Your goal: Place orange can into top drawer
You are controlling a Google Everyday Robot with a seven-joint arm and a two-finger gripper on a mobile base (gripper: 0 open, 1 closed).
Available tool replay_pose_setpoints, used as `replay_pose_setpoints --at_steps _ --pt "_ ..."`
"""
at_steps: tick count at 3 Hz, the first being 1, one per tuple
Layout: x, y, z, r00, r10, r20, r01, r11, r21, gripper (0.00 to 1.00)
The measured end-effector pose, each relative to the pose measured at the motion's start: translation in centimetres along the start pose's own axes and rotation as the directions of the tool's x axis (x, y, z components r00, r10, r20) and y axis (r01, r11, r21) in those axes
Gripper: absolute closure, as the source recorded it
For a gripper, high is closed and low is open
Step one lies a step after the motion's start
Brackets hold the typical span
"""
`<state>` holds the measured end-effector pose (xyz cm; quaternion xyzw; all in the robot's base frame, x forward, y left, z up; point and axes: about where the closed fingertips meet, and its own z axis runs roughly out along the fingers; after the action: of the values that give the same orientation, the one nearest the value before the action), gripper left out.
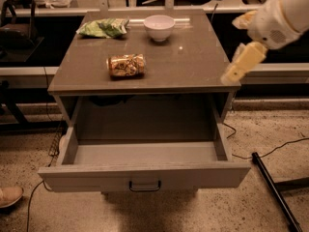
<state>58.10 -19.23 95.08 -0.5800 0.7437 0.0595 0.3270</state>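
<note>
The orange can (126, 65) lies on its side on the grey cabinet top (193, 62), left of centre. The top drawer (145, 175) is pulled fully out below it and is empty, with its dark handle at the front centre. My gripper (240, 62) hangs in the air at the right edge of the cabinet top, well to the right of the can and apart from it. It holds nothing.
A white bowl (159, 27) and a green crinkled snack bag (103, 28) sit at the back of the cabinet top. A black pole (273, 190) lies on the floor at the right. A shoe (8, 195) shows at the lower left.
</note>
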Motion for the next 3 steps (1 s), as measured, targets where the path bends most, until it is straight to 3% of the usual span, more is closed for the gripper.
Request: replay_pose_setpoints --at_steps 1,2,3 --pt "-2.7 -3.9 4.0 0.995 -0.015 0.094 0.015 0.9999 -0.001 0.00" --pt "-7.3 -5.5 8.6 0.985 -0.071 0.160 0.079 0.9959 -0.044 0.00" --pt "-7.6 -5.4 9.1 0.984 -0.076 0.161 0.084 0.9954 -0.046 0.00"
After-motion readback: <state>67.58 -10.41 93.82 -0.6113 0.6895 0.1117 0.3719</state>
